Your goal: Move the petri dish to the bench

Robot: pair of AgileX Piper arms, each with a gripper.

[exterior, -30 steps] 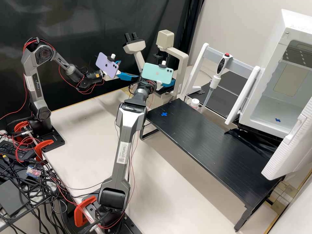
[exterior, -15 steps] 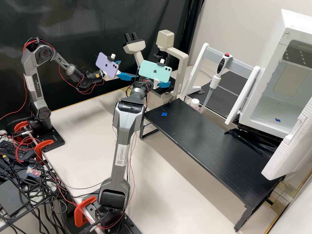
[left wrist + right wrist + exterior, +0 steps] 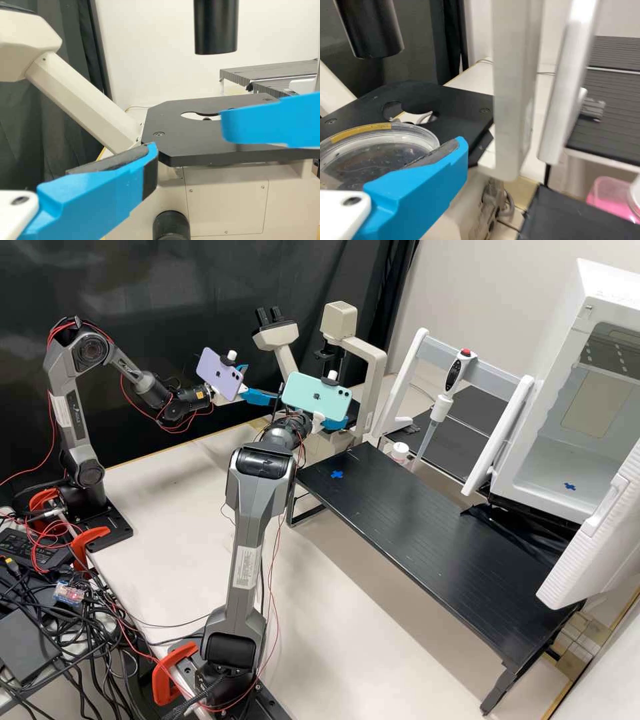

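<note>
In the high view my left gripper (image 3: 263, 384) hangs beside the microscope's front left; in its wrist view the left gripper (image 3: 189, 137) is open with nothing between its fingers. The right gripper (image 3: 335, 423), under the teal phone, is beside the microscope stage, above the near left end of the black raised bench (image 3: 427, 540). From its own wrist the right gripper (image 3: 427, 172) is shut on the clear petri dish (image 3: 380, 150), one blue finger lying against the rim; the other finger is hidden. The dish is held clear of the black stage (image 3: 455, 102).
The microscope (image 3: 373, 373) stands at the back centre. A blue cross (image 3: 337, 474) marks the black bench. Behind it are a white-capped bottle (image 3: 399, 452) and a pipette (image 3: 440, 407) on a white rack. An open white incubator (image 3: 567, 453) is at the right.
My right gripper, holding the dish, has drawn back a little from the microscope, leftward and slightly lower in the high view. The left arm has kept still.
</note>
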